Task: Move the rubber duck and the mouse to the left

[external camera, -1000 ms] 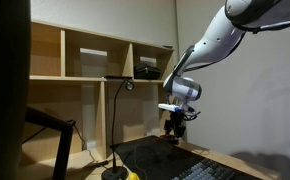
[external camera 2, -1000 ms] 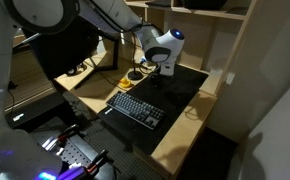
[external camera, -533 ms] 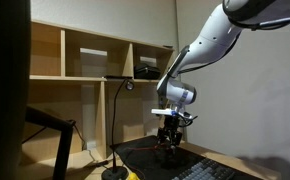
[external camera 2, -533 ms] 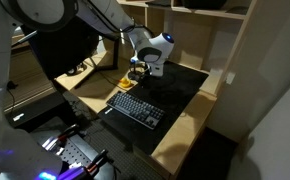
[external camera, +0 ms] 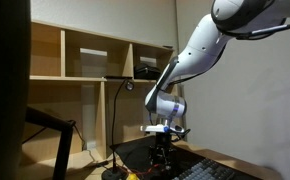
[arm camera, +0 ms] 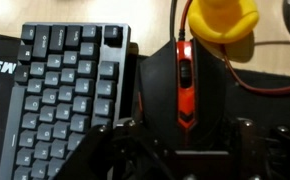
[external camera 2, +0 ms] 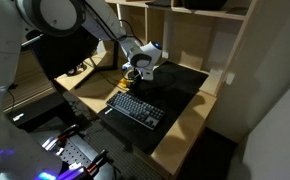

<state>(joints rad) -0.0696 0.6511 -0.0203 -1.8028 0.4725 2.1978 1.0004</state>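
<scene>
In the wrist view the black mouse (arm camera: 185, 90), with a red stripe down its middle, is held in my gripper (arm camera: 185, 140). The two fingers grip it on either side of its rear half. The yellow rubber duck (arm camera: 222, 20) sits just beyond the mouse's front, on the wooden desk. In an exterior view the gripper (external camera: 160, 152) is low over the desk, with a bit of yellow, the duck (external camera: 132, 175), beside it. In the higher exterior view the gripper (external camera 2: 135, 75) hides the mouse but not the duck.
A dark keyboard (arm camera: 65, 90) lies right beside the mouse on a black desk mat (external camera 2: 180, 85); it also shows in both exterior views (external camera 2: 135, 107) (external camera: 200, 172). A red cable runs past the duck. A black lamp (external camera: 115, 130) and wooden shelves (external camera: 85, 70) stand behind.
The arm has come down and moved across the mat toward the lamp side. The gripper now holds the mouse low over the mat.
</scene>
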